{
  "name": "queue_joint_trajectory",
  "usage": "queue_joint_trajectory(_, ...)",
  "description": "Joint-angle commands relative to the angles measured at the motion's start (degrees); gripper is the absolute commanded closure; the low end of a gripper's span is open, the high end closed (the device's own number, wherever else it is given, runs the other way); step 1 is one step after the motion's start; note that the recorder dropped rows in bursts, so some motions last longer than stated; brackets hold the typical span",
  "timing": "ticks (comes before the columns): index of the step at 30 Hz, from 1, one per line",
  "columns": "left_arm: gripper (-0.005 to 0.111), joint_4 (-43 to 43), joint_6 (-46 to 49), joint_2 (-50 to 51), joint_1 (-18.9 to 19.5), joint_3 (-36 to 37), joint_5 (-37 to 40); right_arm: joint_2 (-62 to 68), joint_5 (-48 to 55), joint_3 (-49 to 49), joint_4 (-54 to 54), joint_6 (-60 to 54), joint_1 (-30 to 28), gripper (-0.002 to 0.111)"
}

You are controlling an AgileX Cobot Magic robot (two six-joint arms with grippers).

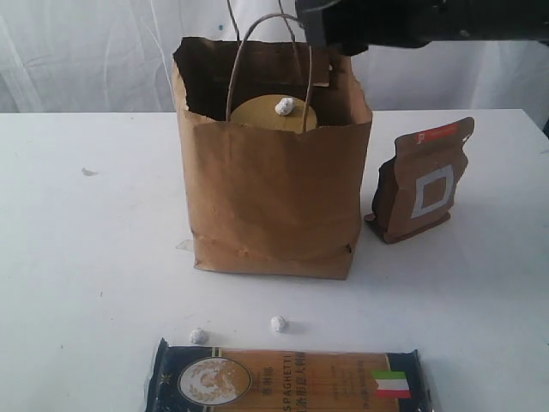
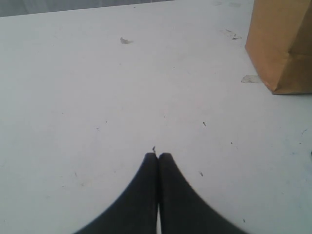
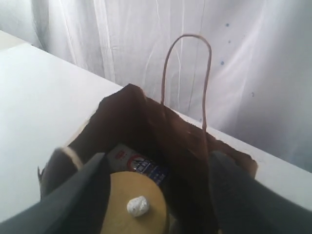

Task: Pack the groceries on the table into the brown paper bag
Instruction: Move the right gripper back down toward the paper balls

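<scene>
The brown paper bag (image 1: 274, 197) stands upright mid-table. Inside it shows the tan lid of a jar (image 1: 266, 116) with a tiny foil ball (image 1: 283, 106) lying on it. My right gripper (image 3: 156, 163) hangs open just above the bag's mouth, nothing between its fingers; below it are the lid (image 3: 148, 192), the foil ball (image 3: 138, 206) and a blue-white carton (image 3: 144, 165). The brown pouch (image 1: 425, 180) stands right of the bag. The blue spaghetti packet (image 1: 287, 382) lies at the front, with two foil balls (image 1: 198, 336) (image 1: 279, 324) behind it. My left gripper (image 2: 158, 155) is shut and empty over bare table (image 2: 97, 97).
The bag's loop handles (image 1: 257, 60) rise above its ragged rim, close under my right arm (image 1: 412, 21). A white curtain hangs behind the table. The bag's lower corner (image 2: 282, 48) is off to one side of my left gripper.
</scene>
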Motion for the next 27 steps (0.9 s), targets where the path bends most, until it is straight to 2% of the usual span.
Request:
queue_joint_trajectory(1,0.107,0.1,-0.1,-0.2,0.1,0.2,0.0,-3.8,1.6,2.7,-8.5,5.9,-0.3,0.053)
queue_joint_trajectory(6,0.107,0.1,-0.1,-0.2,0.1,0.2,0.0,-7.2,8.5,4.9,-15.5,12.4,-0.3,0.053)
queue_joint_trajectory(21,0.107,0.1,-0.1,-0.2,0.1,0.2,0.0,-21.3,24.8,7.5,-15.3,14.4,-0.3,0.053)
queue_joint_trajectory(27,0.107,0.1,-0.1,-0.2,0.1,0.2,0.0,-24.1,31.5,12.2,-11.6,14.4,-0.3,0.053)
